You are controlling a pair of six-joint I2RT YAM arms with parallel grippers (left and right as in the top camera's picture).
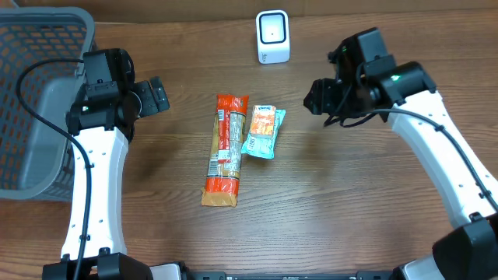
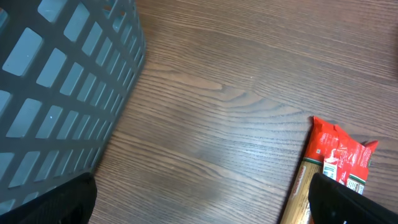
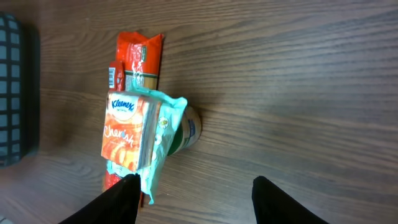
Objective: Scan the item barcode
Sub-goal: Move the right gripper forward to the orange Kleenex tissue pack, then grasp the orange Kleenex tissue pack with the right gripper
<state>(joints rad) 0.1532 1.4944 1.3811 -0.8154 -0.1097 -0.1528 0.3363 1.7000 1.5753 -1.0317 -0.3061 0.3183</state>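
Observation:
Three items lie mid-table: a long red and orange packet (image 1: 226, 152) and, touching its right side, a teal-wrapped Kleenex tissue pack (image 1: 262, 131) with a small round tub beside it. The white barcode scanner (image 1: 272, 36) stands at the back. My right gripper (image 1: 313, 96) hovers right of the tissue pack, open and holding nothing. In the right wrist view the tissue pack (image 3: 130, 130) lies over the red packet (image 3: 140, 59), and my right gripper (image 3: 196, 202) has its left finger beside the teal wrapper edge. My left gripper (image 1: 159, 95) hangs wide open left of the packet. In its wrist view, the left gripper (image 2: 199, 208) sees only the packet's end (image 2: 339, 155).
A grey mesh basket (image 1: 39, 101) fills the left side of the table, close to my left arm; its wall (image 2: 62, 81) shows in the left wrist view and its edge (image 3: 15, 93) in the right wrist view. Bare wood lies between the basket and the items.

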